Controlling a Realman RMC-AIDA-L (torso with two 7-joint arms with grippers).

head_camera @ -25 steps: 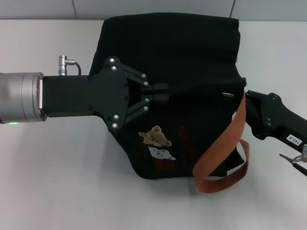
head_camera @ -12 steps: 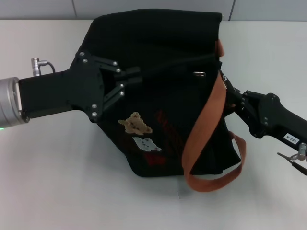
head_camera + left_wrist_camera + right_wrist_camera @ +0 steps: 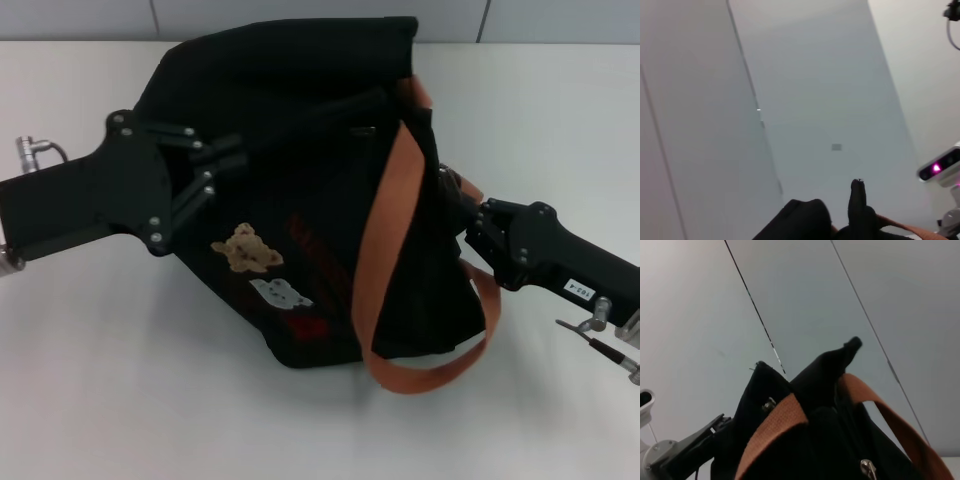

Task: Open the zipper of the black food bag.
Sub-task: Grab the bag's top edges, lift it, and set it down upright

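Observation:
The black food bag lies on its side mid-table, with its tan bear patch, pale grey patch and red mark facing up. Its zipper runs as a dark ridge across the upper face, with a small silver pull tab near the strap. My left gripper is shut, pinching the bag's fabric at the ridge's left end. My right gripper presses against the bag's right side, its fingers shut beside the orange-brown strap. The right wrist view shows the bag and a silver tab.
The bag rests on a white table that ends at a grey wall just behind it. The strap's lower loop lies on the table at the bag's front right. A thin metal piece sticks out under the right arm.
My left gripper has dragged the bag leftward and turned it. The right gripper followed to the left. The strap has swung up across the bag's top.

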